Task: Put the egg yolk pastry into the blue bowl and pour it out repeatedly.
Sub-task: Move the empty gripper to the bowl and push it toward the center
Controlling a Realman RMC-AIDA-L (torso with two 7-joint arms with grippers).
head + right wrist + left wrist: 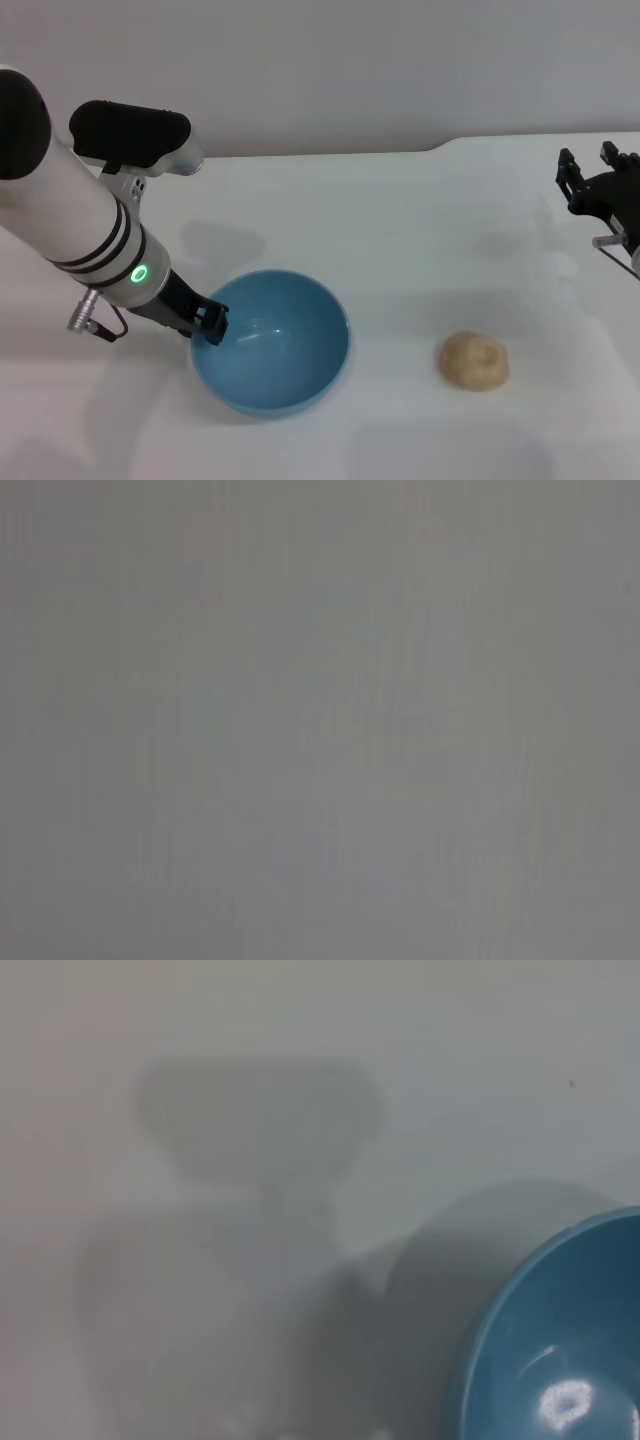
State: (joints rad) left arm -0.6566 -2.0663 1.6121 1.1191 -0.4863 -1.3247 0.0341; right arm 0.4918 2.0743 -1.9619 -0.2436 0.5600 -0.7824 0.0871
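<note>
The blue bowl (272, 342) stands empty on the white table, left of centre; part of it also shows in the left wrist view (560, 1360). My left gripper (209, 326) is at the bowl's left rim, one dark finger inside and the rest outside, part open. The egg yolk pastry (474, 360), a small tan lump, lies on the table to the right of the bowl, about a bowl's width away. My right gripper (598, 178) hovers at the far right edge, open and holding nothing, well behind the pastry.
The white table (400, 230) ends at a back edge against a grey wall. The right wrist view shows only a plain grey surface. My left arm's shadow falls on the table beside the bowl (260, 1130).
</note>
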